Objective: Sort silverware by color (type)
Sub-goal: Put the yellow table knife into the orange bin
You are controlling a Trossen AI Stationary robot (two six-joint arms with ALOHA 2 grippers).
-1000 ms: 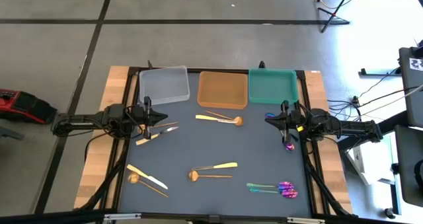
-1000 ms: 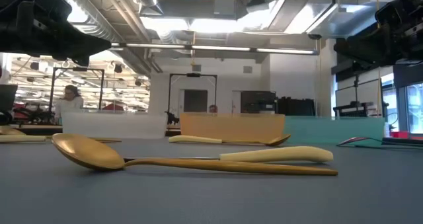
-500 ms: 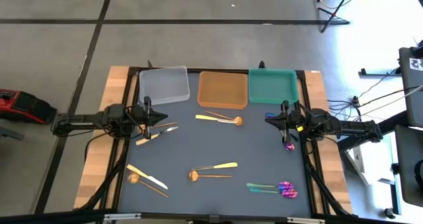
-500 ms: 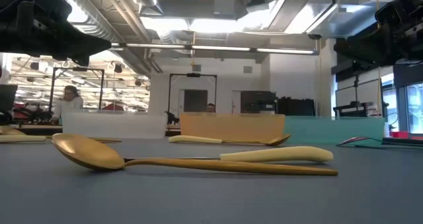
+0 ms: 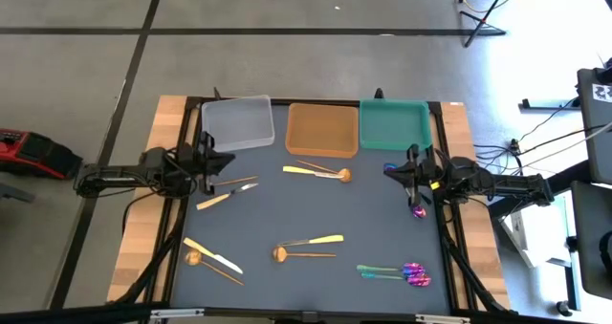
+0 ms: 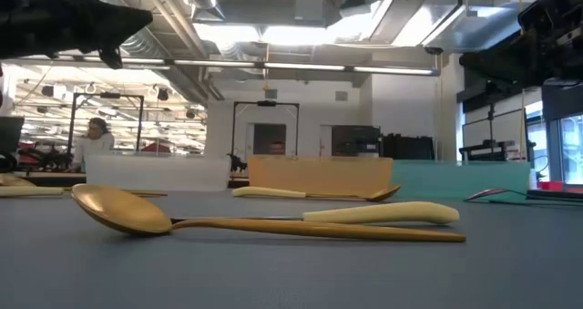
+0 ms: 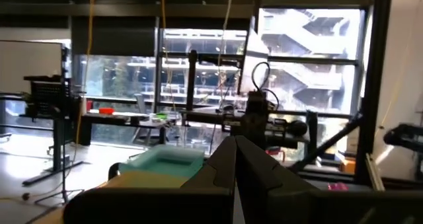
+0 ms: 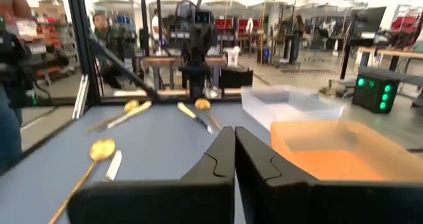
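Note:
The silverware lies loose on the dark mat [image 5: 373, 219]. Two slim pale gold pieces [image 5: 228, 191] lie near my left gripper. A pale gold knife and a copper spoon [image 5: 323, 172] lie before the orange tray. Another such pair [image 5: 304, 247] lies mid-table and shows in the low view [image 6: 264, 222]. A third pair [image 5: 212, 259] lies near left. Iridescent pieces [image 5: 397, 271] lie near right, and one iridescent spoon [image 5: 418, 210] lies below my right gripper. My left gripper [image 5: 220, 160] [image 7: 235, 145] is shut and empty above the mat. My right gripper [image 5: 392, 172] [image 8: 233, 137] is shut and empty, pointing level toward the table's left.
Three trays stand along the far edge: a clear one [image 5: 236, 123], an orange one [image 5: 322, 130] and a teal one [image 5: 394, 125]. The black frame rail [image 5: 445, 238] runs along the mat's sides. People show in the room beyond the table.
My left gripper has risen, tipped up to about level, and drawn back a little toward the table's left edge, away from the two pale gold pieces. It stays shut. The silverware has not moved.

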